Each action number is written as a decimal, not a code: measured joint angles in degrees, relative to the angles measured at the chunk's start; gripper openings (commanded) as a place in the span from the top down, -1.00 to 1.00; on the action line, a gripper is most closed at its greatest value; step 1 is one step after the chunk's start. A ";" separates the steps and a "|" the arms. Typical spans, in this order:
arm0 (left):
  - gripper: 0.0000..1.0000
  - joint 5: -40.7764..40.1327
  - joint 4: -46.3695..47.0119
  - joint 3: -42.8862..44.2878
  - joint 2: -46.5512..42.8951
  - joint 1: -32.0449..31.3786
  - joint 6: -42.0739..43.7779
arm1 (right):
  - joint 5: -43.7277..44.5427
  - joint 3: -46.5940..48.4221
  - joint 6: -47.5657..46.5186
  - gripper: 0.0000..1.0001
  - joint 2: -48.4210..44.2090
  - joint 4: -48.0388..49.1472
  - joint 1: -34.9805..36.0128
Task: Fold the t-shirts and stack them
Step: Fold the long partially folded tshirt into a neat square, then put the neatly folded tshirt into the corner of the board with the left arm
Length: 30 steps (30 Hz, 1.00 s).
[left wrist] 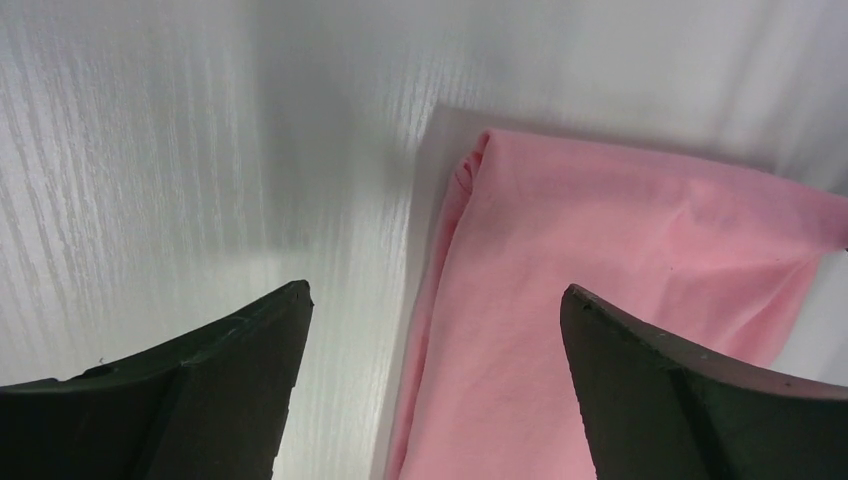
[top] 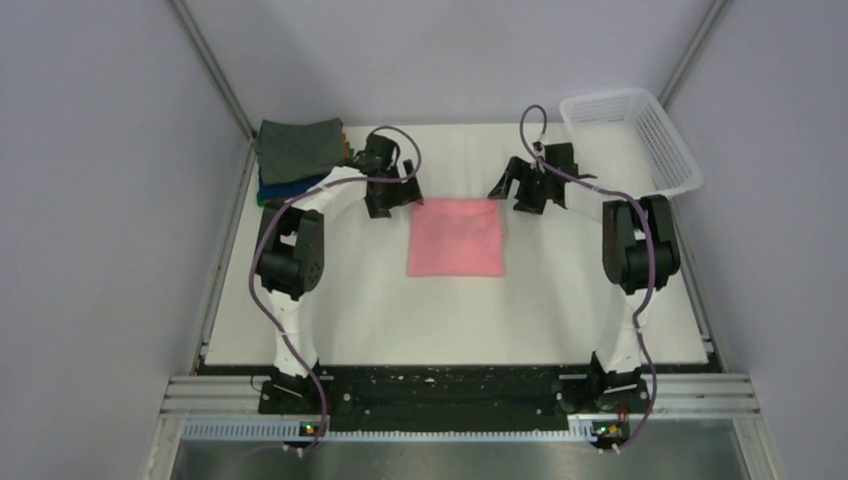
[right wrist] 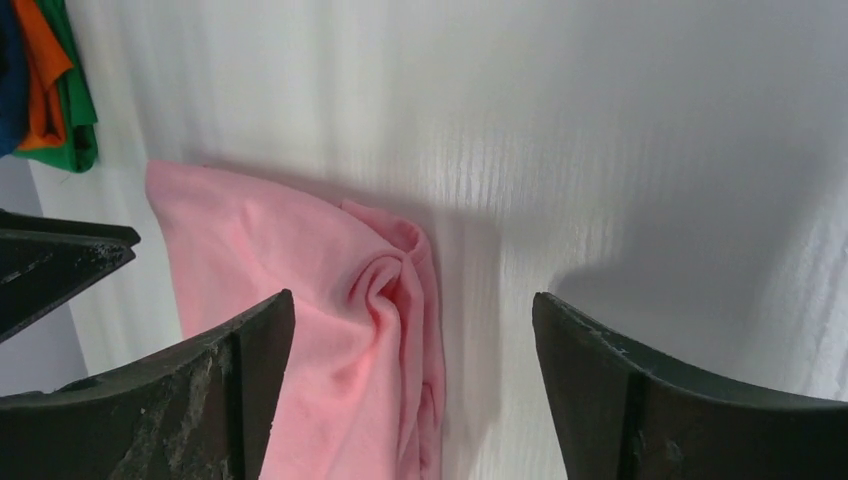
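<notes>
pink shirt: plain pink cloth t-shirt (top: 457,237), folded square, flat in the middle of the white table (top: 560,310)
stack: stack of folded cloth t-shirts (top: 298,150), dark grey on top, far-left corner
left gripper (left wrist: 435,300): fingers spread, empty, above the pink shirt's far-left corner
right gripper (right wrist: 412,300): fingers spread, empty, above its far-right corner
basket: white plastic mesh basket (top: 640,140), far-right corner

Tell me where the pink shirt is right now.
In the top view the pink shirt lies folded at the middle of the table, between the open left gripper and right gripper, which hang by its far corners.
</notes>
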 measured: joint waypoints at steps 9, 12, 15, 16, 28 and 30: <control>-0.87 7.13 3.91 -14.36 -7.63 -0.15 0.66 | 6.10 -20.17 -0.85 -0.97 -26.38 -0.07 -0.04; -0.80 9.29 4.50 -15.56 -7.15 -0.55 1.09 | 5.77 -28.79 -0.83 -0.97 -36.04 1.79 -0.04; -0.68 10.60 5.18 -15.15 -6.40 -1.25 1.31 | 5.73 -34.14 -1.05 -0.97 -39.65 1.79 -0.04; -0.60 10.67 5.16 -14.67 -5.97 -1.66 1.33 | 5.86 -35.71 -1.27 -0.97 -39.98 1.79 -0.04; 0.78 -5.46 -4.50 3.54 5.64 -11.58 0.70 | 7.98 -39.95 -3.15 -0.97 -43.23 0.59 -0.04; 1.00 -10.71 -8.28 8.63 8.39 -13.75 0.20 | 9.05 -40.26 -3.41 -0.98 -45.11 0.22 -0.04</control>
